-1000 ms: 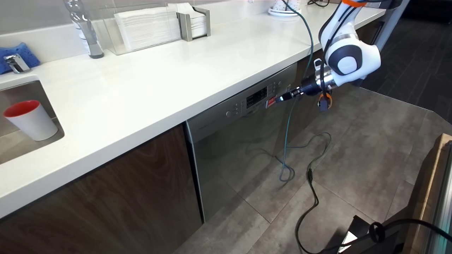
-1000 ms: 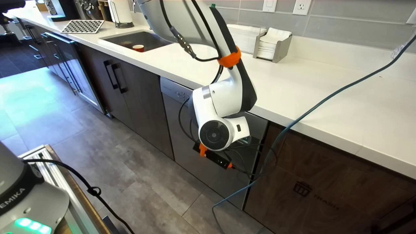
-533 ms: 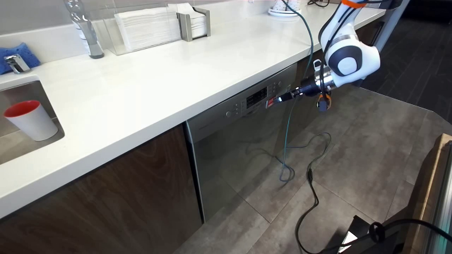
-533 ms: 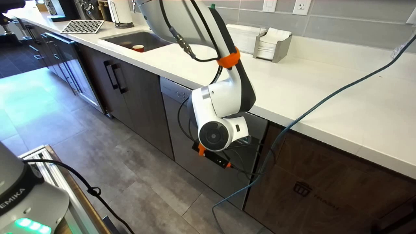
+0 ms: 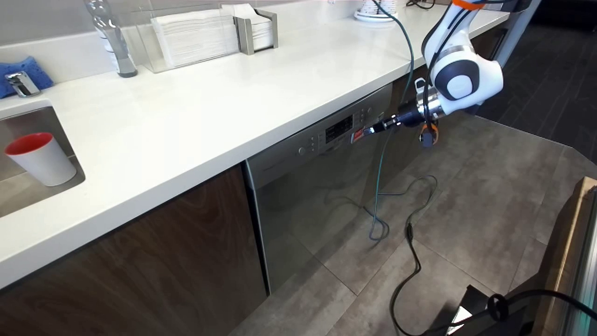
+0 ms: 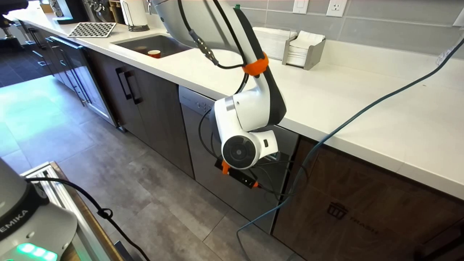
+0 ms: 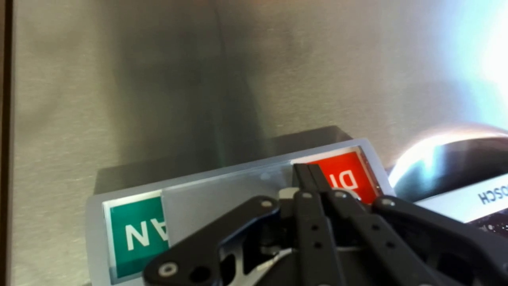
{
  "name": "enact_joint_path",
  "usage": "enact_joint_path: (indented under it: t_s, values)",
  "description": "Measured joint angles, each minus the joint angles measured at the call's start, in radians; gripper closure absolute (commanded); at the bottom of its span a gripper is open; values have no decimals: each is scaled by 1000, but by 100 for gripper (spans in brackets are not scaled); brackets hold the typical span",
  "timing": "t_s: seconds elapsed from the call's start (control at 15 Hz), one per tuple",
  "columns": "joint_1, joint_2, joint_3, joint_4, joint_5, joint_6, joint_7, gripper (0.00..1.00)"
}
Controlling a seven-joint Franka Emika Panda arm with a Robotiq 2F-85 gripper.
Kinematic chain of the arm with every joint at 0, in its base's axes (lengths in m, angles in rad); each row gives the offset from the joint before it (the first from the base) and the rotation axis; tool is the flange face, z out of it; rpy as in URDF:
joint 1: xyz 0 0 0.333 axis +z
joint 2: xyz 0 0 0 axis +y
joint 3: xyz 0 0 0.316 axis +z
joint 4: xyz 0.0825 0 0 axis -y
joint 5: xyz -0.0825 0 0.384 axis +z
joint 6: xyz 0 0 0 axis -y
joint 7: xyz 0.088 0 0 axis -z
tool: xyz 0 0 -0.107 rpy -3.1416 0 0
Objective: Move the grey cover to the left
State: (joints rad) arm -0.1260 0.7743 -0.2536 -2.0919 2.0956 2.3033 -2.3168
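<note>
The grey cover [image 7: 222, 202] is a flat plate in the middle of a grey-framed sign [image 7: 373, 159] in the wrist view. The sign's lettering stands upside down there. A green label [image 7: 137, 234] with "AN" shows on the cover's left, a red label [image 7: 351, 174] with "DI" on its right. My gripper [image 7: 308, 169] is shut with nothing between its fingertips. The tips lie at the cover's right edge, over the red label; I cannot tell whether they touch. In an exterior view the gripper [image 5: 371, 130] is at the sign [image 5: 357, 136]; elsewhere the arm hides it.
The sign is on the dishwasher front [image 5: 308, 196], under the white counter edge [image 5: 298, 126]. A blue-green cable [image 5: 380, 163] hangs close to the gripper. A sink with a red and white cup [image 5: 44, 161] and napkin holders [image 5: 256, 32] are on the counter.
</note>
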Motion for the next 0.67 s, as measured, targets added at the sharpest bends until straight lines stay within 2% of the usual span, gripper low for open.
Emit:
enact_joint_path:
  t_s: [0.67]
  values:
    - [0, -1, 3, 0, -17, -3, 31, 100]
